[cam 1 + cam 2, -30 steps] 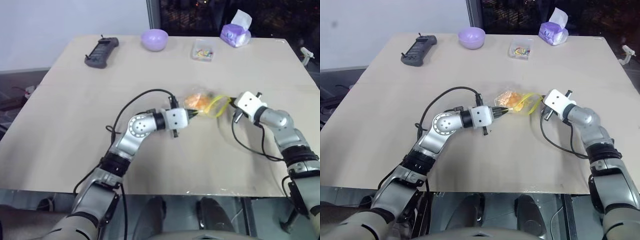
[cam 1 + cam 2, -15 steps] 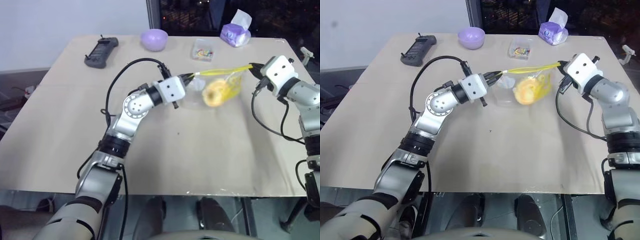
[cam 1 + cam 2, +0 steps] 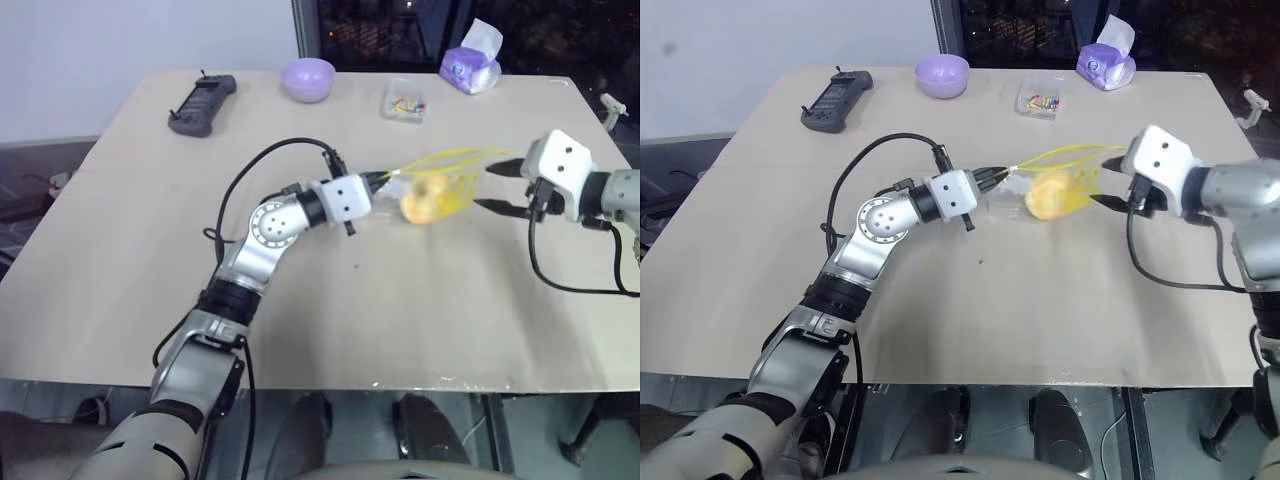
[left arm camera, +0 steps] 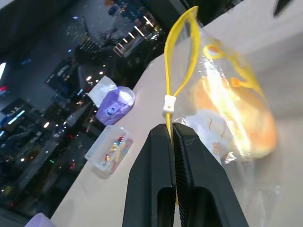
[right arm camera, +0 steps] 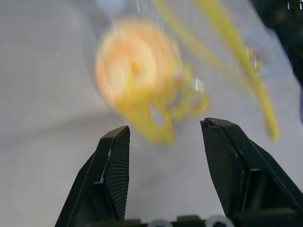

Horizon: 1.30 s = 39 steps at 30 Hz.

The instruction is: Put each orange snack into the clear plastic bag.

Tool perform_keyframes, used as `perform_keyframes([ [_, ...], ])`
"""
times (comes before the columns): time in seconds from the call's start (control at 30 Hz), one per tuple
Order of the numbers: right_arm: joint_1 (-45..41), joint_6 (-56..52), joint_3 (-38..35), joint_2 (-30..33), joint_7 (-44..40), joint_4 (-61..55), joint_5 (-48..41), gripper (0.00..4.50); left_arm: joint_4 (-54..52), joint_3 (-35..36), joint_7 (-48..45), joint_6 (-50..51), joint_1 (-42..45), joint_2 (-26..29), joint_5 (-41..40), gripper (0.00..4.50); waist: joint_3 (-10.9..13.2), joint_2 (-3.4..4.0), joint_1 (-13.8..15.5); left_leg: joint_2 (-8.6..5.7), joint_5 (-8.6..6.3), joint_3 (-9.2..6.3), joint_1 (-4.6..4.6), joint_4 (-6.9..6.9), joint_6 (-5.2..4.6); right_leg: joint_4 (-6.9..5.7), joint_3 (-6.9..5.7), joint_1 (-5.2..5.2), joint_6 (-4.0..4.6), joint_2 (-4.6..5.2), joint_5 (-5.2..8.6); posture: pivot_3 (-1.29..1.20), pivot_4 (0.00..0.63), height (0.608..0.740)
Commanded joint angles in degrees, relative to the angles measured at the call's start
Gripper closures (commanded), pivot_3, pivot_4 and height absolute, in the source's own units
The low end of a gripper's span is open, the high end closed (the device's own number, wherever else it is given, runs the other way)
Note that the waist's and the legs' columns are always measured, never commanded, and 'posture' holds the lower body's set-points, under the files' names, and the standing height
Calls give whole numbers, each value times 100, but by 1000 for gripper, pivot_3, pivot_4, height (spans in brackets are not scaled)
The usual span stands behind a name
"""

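At the far left of the surface (image 3: 120, 250) lay a black handheld controller (image 3: 203, 103), and just right of it a lilac bowl (image 3: 308, 78); both sat well back from the work.

Nearer the middle, the left gripper (image 3: 381, 181) reached across with its fingers (image 4: 163, 161) clenched on the yellow seal strip (image 4: 177, 71) of the clear plastic bag (image 3: 435, 185), pinching it right by the small white slider (image 4: 168, 107). That pinch looked to be the only thing keeping the bag off the surface, so the bag hung from one end of its mouth and sagged away to the right. The orange snack (image 3: 424, 199) sat inside the bag, low in its belly, where its weight seemed to pull the film down. Its outline was smeared in the wrist view, so I could not tell which way up it lay.

Behind the bag stood a small clear box of colourful bits (image 3: 405, 102), and further right a purple tissue pack (image 3: 471, 65).

To the right, the right gripper (image 3: 506, 186) hung beside the bag with its fingers (image 5: 115, 165) spread and nothing between them. I judged the bun was bagged and the sealing remained.
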<state>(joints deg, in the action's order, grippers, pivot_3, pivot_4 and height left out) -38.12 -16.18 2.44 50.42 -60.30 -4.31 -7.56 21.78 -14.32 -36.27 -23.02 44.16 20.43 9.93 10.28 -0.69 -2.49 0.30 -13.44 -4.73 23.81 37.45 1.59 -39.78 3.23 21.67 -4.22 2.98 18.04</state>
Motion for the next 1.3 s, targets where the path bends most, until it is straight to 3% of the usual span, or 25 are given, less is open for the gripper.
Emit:
perform_keyframes([
  [0.03,-499,-15,235,-383,204,-353,41,1914,-335,-47,-30,-144,26,-23,-21,4500,0,0,4,0,0,-2,0,1,1,-1,-2,-1,0,0,0,0,150,740],
  [0.5,-981,743,1057,-1206,140,345,591,1914,-555,-307,5,-547,-3,332,588,4500,0,-1,8,-4,4,-9,3,0,7,2,-10,0,0,4,0,0,150,740],
  [1.03,-1017,1303,1179,-1441,358,621,1111,1914,-670,-220,-100,-339,-78,248,323,4500,0,-1,7,-4,4,-9,2,0,7,1,-11,0,0,3,0,0,150,740],
  [1.17,-1001,1426,1157,-1447,377,720,1216,2830,-700,-229,-116,-291,-71,244,294,4500,0,-1,10,-4,4,-9,2,0,7,1,-11,0,0,4,0,0,150,740],
  [1.3,-978,1488,1154,-1444,407,769,1301,2830,-705,-243,-124,-283,-98,250,300,4500,0,-1,9,-4,5,-9,3,0,8,1,-11,0,0,4,0,0,150,740],
])
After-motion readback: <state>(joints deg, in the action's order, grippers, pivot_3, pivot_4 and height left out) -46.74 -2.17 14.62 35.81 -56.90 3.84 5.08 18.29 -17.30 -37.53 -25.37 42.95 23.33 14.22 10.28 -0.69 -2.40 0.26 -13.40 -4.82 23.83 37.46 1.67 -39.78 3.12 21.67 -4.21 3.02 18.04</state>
